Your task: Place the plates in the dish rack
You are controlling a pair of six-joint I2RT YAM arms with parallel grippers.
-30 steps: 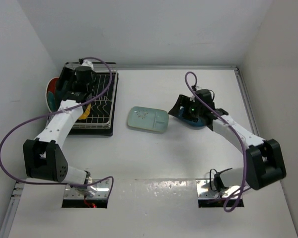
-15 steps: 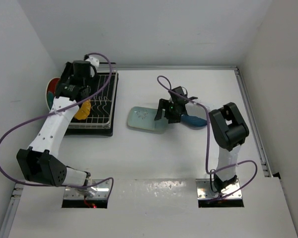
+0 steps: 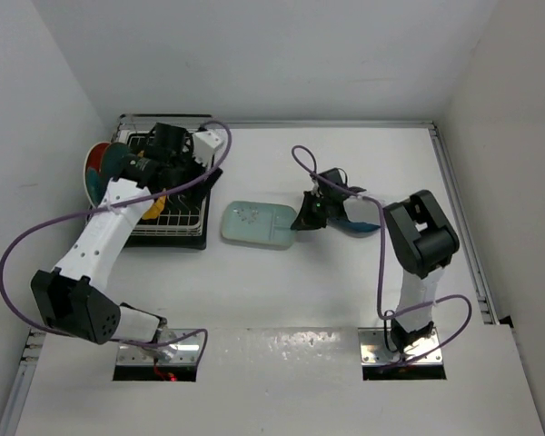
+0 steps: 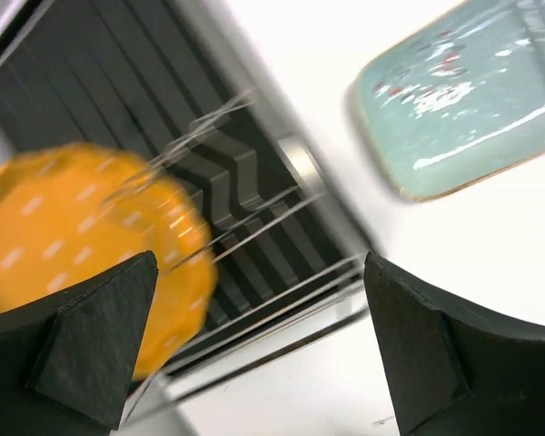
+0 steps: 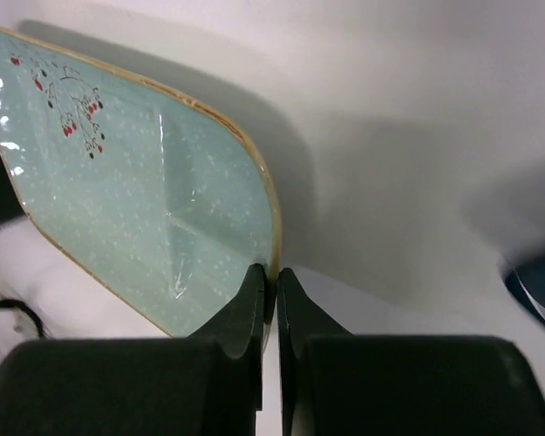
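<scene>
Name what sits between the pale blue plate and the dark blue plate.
The right gripper, jaws shut on the rim of the pale blue plate, in the top view.

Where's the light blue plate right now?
From above, the light blue plate sits near the middle, just right of the dish rack, its right edge pinched by the right gripper.

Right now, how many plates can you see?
5. In the dish rack: a red plate and a teal plate at its left edge and a yellow plate. Right of it lies a pale blue plate, then a dark blue plate farther right. The left arm may hide another.
</scene>
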